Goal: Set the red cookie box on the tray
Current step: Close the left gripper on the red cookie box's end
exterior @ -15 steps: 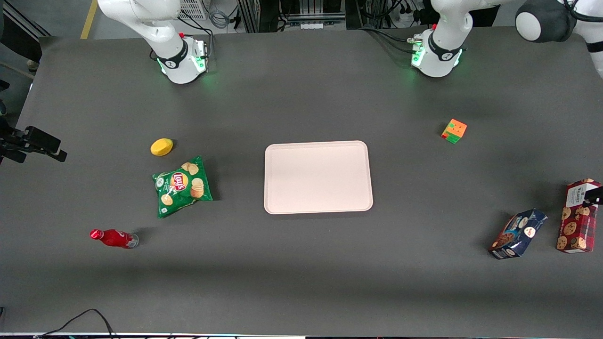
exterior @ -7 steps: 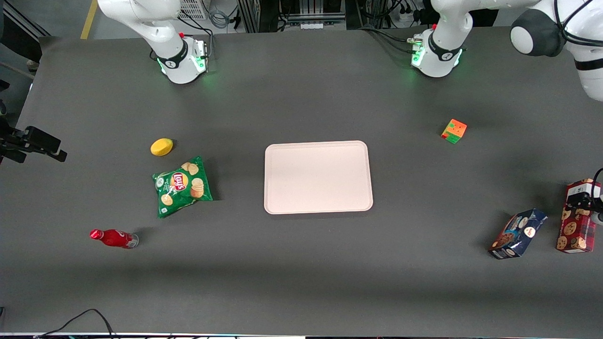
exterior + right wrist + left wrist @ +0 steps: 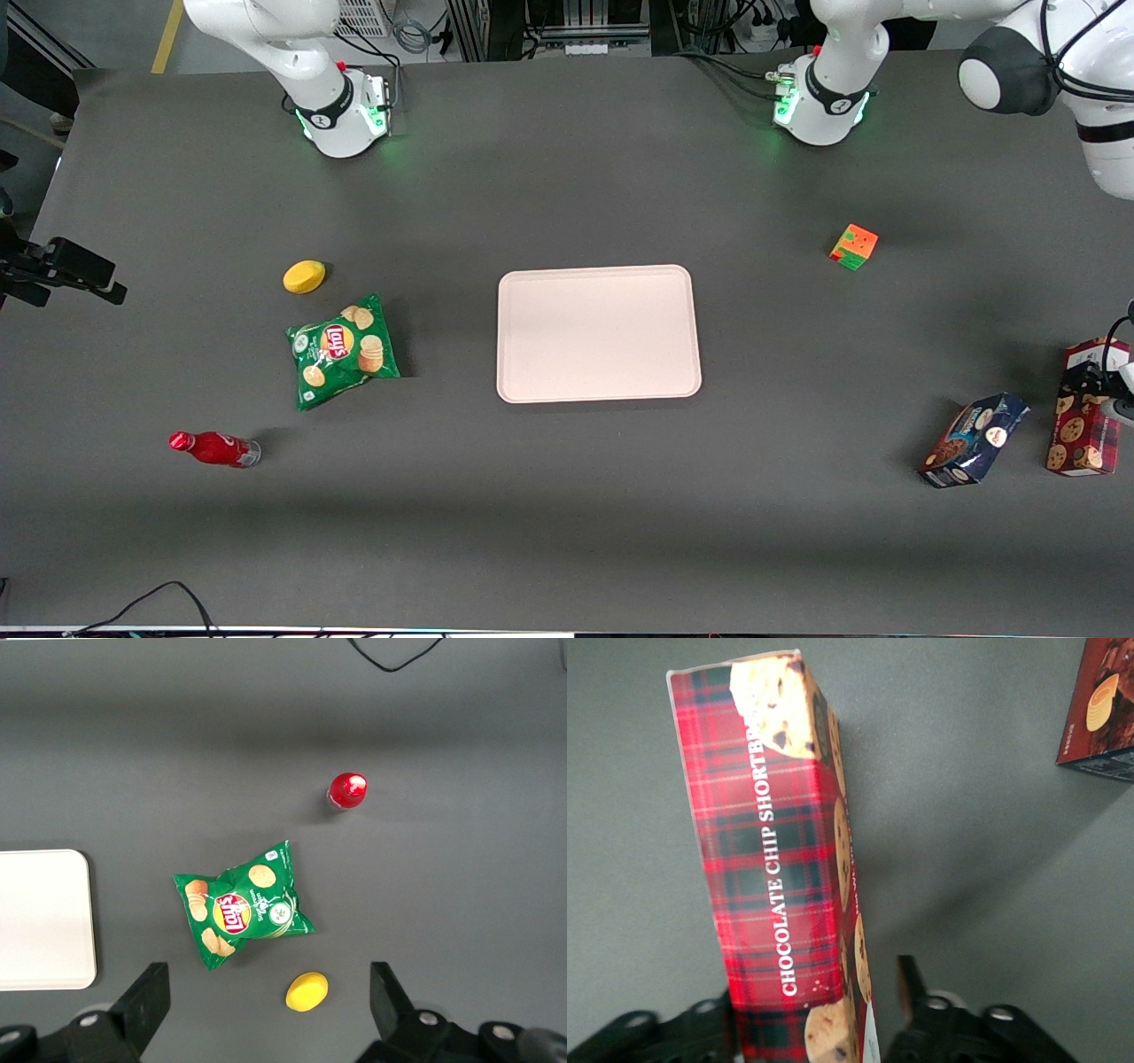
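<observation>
The red cookie box (image 3: 1083,434) is a long dark-red tartan carton lying at the working arm's end of the table, far from the pale pink tray (image 3: 598,332) at the table's middle. My gripper (image 3: 1095,383) hangs low over the box's label end. In the left wrist view the gripper (image 3: 819,997) stands open and straddles the box (image 3: 775,859). A gap shows between one dark finger (image 3: 909,979) and the carton's side. The box rests on the table.
A dark blue cookie package (image 3: 974,440) lies beside the box, toward the tray. An orange-green cube (image 3: 854,246) sits farther from the camera. Toward the parked arm's end lie a green chips bag (image 3: 344,350), a yellow lemon (image 3: 304,276) and a red bottle (image 3: 213,448).
My gripper has come in from the table's edge and dropped over the box's label end, covering it. The box and everything else have stayed put.
</observation>
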`<state>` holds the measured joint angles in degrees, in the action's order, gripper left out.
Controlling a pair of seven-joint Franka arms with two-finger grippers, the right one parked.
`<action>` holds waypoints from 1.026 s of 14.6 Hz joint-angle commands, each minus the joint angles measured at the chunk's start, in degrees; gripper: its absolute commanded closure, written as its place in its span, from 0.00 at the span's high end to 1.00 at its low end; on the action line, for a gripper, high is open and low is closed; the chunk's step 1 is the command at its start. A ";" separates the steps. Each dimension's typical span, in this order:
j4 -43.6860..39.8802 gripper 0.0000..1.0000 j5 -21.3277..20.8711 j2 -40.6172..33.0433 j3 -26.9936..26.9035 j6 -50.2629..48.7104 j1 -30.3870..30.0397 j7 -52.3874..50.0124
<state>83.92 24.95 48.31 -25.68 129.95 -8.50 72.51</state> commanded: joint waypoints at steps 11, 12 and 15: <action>-13.78 0.10 -4.46 -8.12 -1.75 -21.57 0.41 -2.46; -13.78 0.10 -6.39 -10.58 -1.83 -23.50 0.50 -2.55; -15.88 0.10 -10.70 -16.22 -2.36 -30.52 0.41 -2.99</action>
<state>68.84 18.32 37.80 -27.42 105.57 -8.36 70.76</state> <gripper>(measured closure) 0.740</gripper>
